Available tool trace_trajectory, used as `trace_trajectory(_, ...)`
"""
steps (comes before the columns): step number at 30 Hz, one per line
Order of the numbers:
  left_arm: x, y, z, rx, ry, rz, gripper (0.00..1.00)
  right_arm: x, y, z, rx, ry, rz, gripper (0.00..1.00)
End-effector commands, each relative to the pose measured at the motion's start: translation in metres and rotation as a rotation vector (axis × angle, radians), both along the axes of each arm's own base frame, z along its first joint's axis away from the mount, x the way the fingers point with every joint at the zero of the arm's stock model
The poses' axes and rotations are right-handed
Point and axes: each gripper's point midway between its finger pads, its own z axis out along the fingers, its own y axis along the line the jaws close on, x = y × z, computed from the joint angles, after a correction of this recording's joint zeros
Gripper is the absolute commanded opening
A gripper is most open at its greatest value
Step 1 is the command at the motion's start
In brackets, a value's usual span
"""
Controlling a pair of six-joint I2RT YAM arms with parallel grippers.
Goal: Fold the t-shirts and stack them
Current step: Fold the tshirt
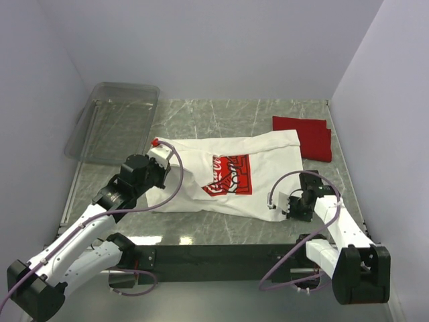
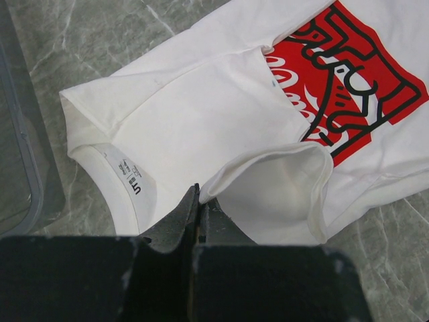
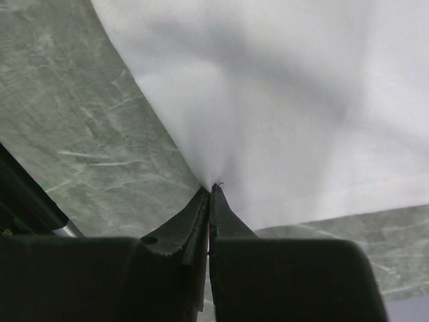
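The white t-shirt with its red square graphic lies spread across the middle of the table, collar toward the left. My left gripper is shut on the edge of a folded-over sleeve next to the collar label; in the left wrist view the jaws pinch the cloth at their tips. At the shirt's near right corner my right gripper is shut on the white fabric, which rises in a small peak at the jaw tips. The folded red t-shirt rests at the back right.
A clear plastic bin stands at the back left, its rim close to the shirt's collar. Grey walls close in the marble table on three sides. A dark bar runs along the near edge between the arm bases.
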Motion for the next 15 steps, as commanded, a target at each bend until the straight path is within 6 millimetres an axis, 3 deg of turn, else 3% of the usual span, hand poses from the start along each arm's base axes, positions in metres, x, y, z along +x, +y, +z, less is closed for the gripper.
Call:
trace_trajectory(1,0.006,-0.005,0.024,-0.059,-0.039,-0.002,0.01,0.002,0.009,0.019,0.043,-0.044,0.035,0.04)
trace_trajectory(7,0.009,-0.001,0.028,-0.066,-0.043,0.009,0.01,0.008,0.020,0.048,0.107,-0.093,0.033,0.00)
trace_trajectory(15,0.021,0.007,0.038,-0.133,-0.001,0.088,0.01,0.047,0.029,0.072,0.209,-0.145,-0.115,0.00)
